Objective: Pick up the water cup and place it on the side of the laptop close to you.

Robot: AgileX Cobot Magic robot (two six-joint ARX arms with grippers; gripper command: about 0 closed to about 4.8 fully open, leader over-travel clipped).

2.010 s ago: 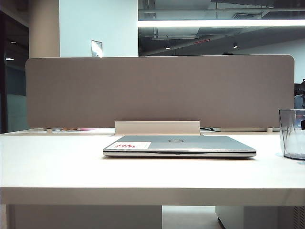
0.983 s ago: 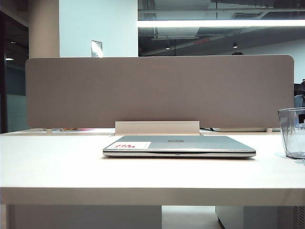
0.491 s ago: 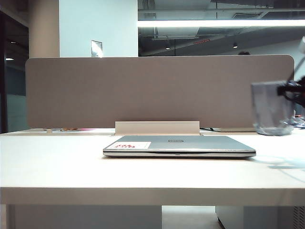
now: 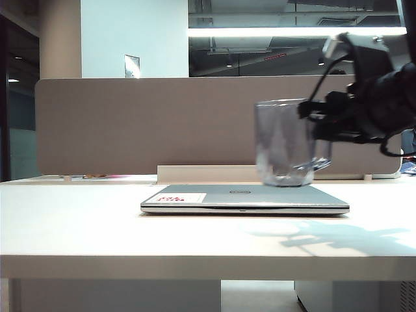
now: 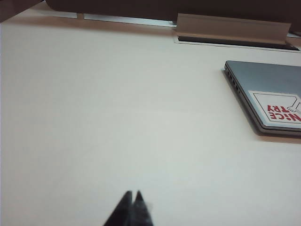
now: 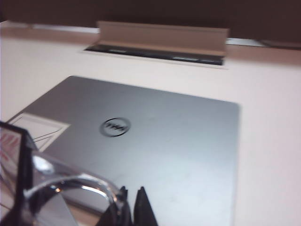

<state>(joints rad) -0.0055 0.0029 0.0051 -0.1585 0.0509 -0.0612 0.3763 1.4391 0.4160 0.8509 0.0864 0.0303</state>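
Since a moment ago the right gripper (image 4: pixel 311 116), clamped on the handle of the water cup (image 4: pixel 285 143), has carried it from the table's right edge to above the laptop (image 4: pixel 244 199), not yet at its near side, while the left gripper (image 5: pixel 132 200) idles pinched shut, left of the laptop.

The laptop (image 4: pixel 244 198) lies mid-frame on the worktop (image 4: pixel 78 227); the water cup (image 4: pixel 284 143) hangs above its right half, the divider panel (image 4: pixel 130 123) behind.

Office: desk (image 4: pixel 97 227), partition screen (image 4: pixel 130 123), ceiling strip lights (image 4: pixel 260 31).
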